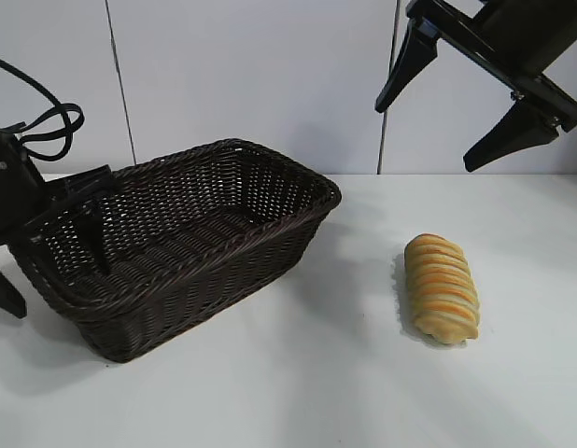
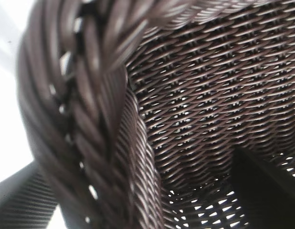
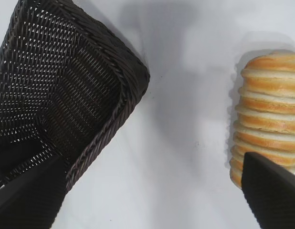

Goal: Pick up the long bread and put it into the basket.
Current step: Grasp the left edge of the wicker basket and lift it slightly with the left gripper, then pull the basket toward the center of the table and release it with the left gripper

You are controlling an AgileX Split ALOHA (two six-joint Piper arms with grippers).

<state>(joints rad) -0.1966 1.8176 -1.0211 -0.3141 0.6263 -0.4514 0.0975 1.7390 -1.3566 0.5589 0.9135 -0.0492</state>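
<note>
Your right gripper hangs high above the table with its two fingers spread wide and nothing between them, aimed down toward the long bread. That loaf lies flat on the bare tabletop, below the gripper and well apart from the basket, not yet touched. In the right wrist view one fingertip overlaps the near end of the loaf, while the other falls over the basket side, so the spread looks generous. Your left gripper sits at the far end of the basket, one finger inside the weave and one outside, straddling the braided rim; I cannot tell from these views whether it is pinching the rim or only around it. The risks from here, as I judge them: come down off-centre and a finger may land on the ridged crust and roll or shove the loaf away; squeeze hard and it may dent; if the left grip is loose, the basket may shift as the loaf goes in.
</note>
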